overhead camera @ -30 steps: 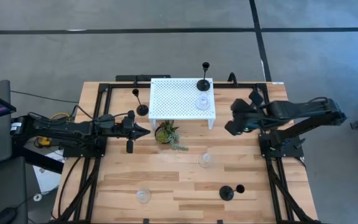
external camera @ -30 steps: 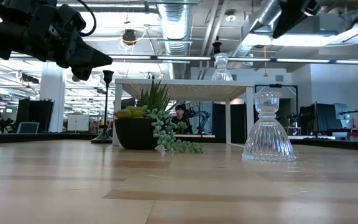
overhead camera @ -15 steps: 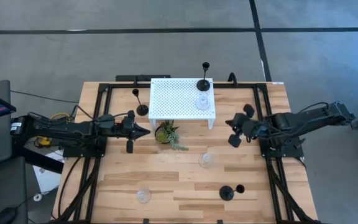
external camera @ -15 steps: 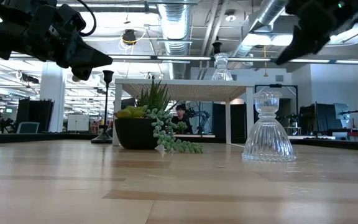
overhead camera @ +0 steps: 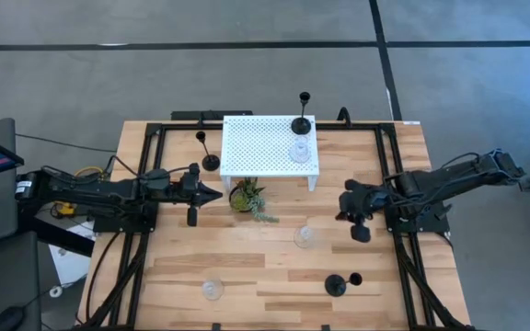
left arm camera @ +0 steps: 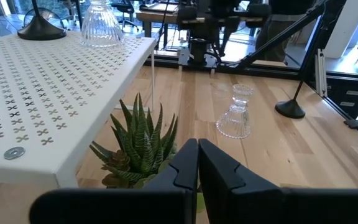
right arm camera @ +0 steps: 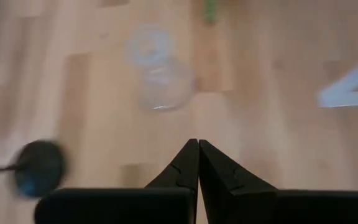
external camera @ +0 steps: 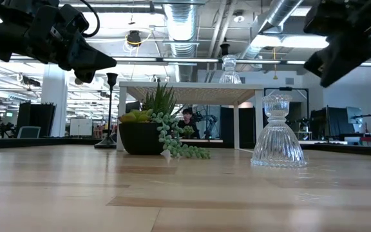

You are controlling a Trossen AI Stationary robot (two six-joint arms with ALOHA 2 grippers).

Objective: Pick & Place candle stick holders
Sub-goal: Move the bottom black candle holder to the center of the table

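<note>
Two closed, empty pincers: left pincer (overhead camera: 217, 192) beside the plant (overhead camera: 245, 198), right pincer (overhead camera: 343, 211) near a glass holder (overhead camera: 304, 236).

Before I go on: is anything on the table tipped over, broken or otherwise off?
No: the black candle stick holder near the table's front edge stands on its base, stem pointing up. The clear glass holders and the small green potted plant stand upright. No damage shows.

Closed fingers (left arm camera: 197, 163) point over potted plant (left arm camera: 138, 149) toward glass holder (left arm camera: 235, 113).
</note>
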